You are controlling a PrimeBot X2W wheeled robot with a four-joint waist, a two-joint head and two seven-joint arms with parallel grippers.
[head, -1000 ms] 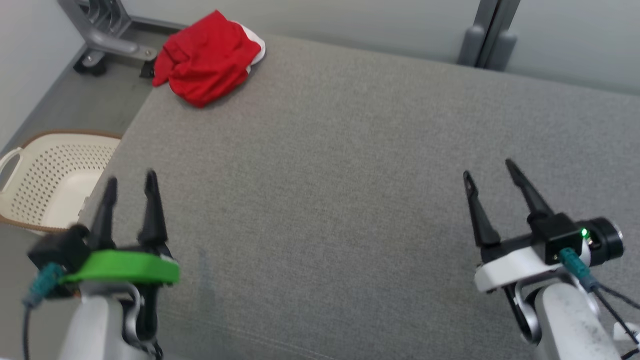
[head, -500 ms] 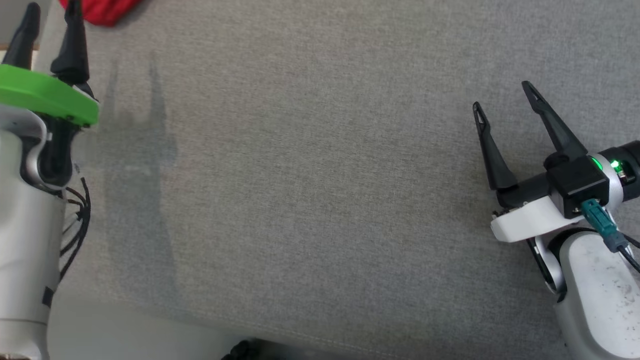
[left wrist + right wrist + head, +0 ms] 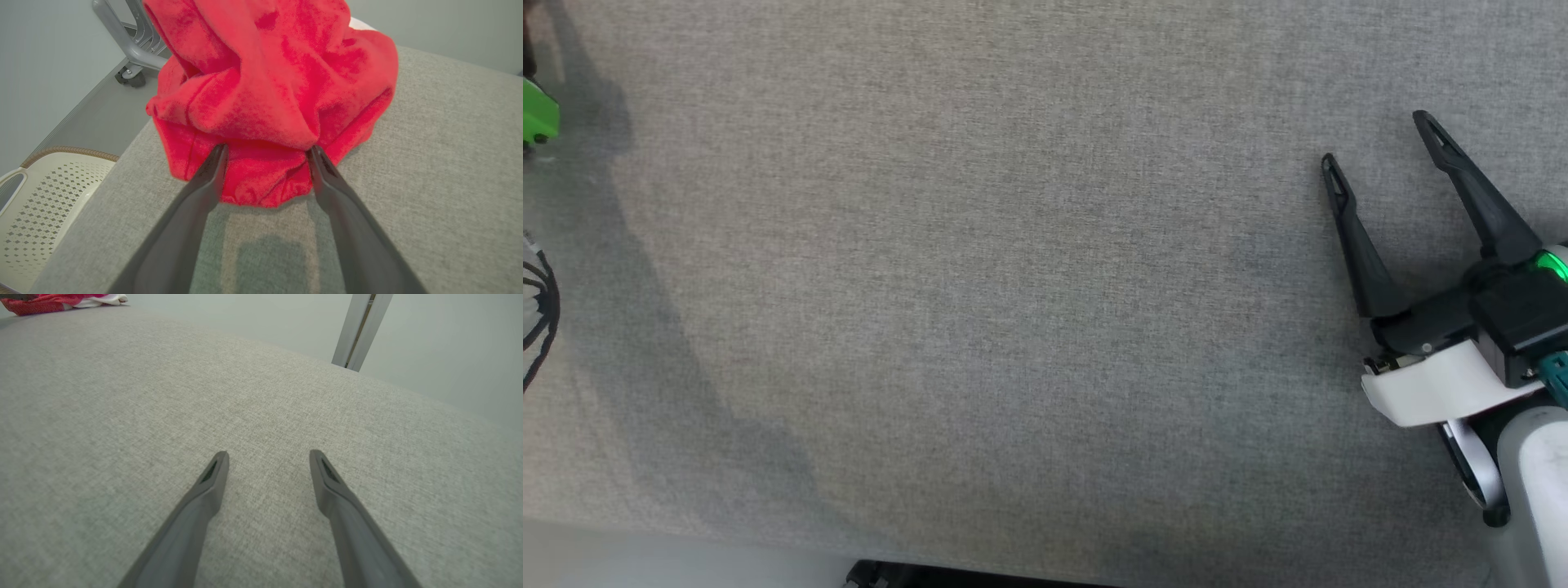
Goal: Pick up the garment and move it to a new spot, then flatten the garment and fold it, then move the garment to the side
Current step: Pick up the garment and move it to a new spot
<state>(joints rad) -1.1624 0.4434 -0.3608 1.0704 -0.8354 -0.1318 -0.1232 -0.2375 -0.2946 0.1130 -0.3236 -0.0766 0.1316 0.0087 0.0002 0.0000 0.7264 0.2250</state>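
Note:
The garment is a crumpled red heap with a bit of white at its back, lying near the far left corner of the grey padded surface. In the left wrist view my left gripper is open, its two fingertips right at the heap's near fold, with cloth between them and the jaws spread wide. The left arm's green collar shows at the head view's left edge. My right gripper is open and empty over bare fabric at the right. The right wrist view has the garment far off at the top left, beyond the right gripper.
A cream perforated basket stands on the floor left of the surface's edge. A grey metal frame on a caster is behind the garment. A grey post rises against the wall beyond the far edge.
The head camera has tipped down, so the garment and basket have left its picture. My left arm has reached forward to the garment. The right gripper stays open.

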